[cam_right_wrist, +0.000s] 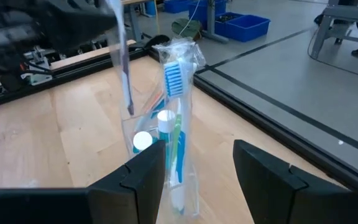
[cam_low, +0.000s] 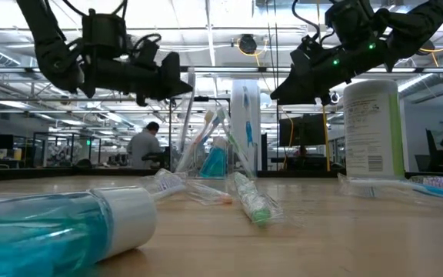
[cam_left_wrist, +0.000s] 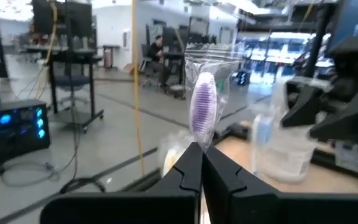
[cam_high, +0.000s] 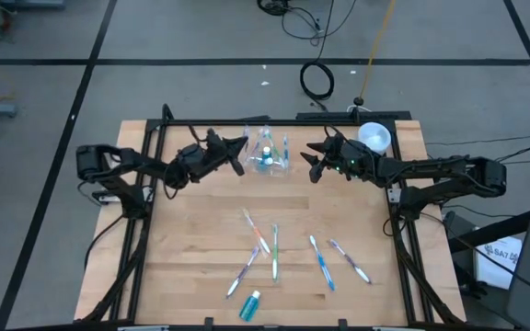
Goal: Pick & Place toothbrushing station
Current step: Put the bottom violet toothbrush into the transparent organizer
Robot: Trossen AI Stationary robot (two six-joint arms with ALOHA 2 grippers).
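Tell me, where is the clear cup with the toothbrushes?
In the high view the clear cup stands at the table's far edge, midway between the left gripper and the right gripper, with a white bottle farther right.

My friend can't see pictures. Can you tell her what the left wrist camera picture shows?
The left gripper is shut on a wrapped toothbrush with purple bristles, holding it upright. Farther off stands a white bottle on the wooden table, with the right gripper's dark fingers next to it. Behind is a big room where a person sits at a desk.
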